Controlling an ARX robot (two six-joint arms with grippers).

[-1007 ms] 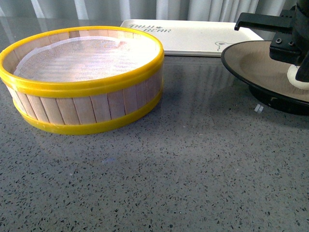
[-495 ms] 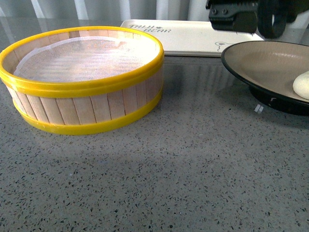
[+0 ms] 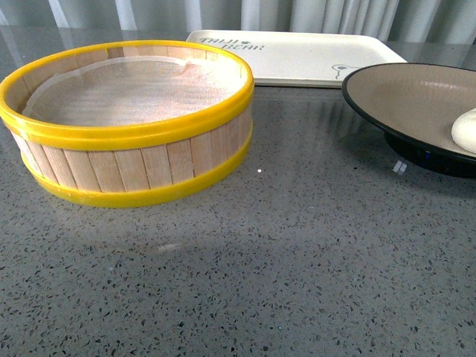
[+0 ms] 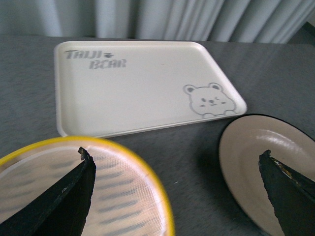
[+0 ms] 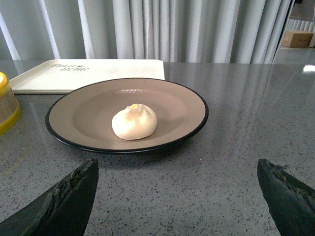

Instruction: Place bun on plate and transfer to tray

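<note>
The cream-white bun lies near the middle of the black-rimmed tan plate. In the front view the plate stands at the right, with the bun cut off by the frame edge. The cream tray with dark lettering lies flat behind it. My right gripper is open, low over the table, a short way back from the plate's near rim. My left gripper is open too, hovering above the gap between the steamer basket and the plate, with the tray beyond. Neither gripper shows in the front view.
A yellow-rimmed wooden steamer basket with a white cloth liner stands at the left of the speckled grey table. Its rim is under my left gripper. Grey curtains hang behind the table. A cardboard box sits far off.
The left arm, down over the plate a second ago, has lifted and left the front view. The bun stays on the plate, uncovered.
</note>
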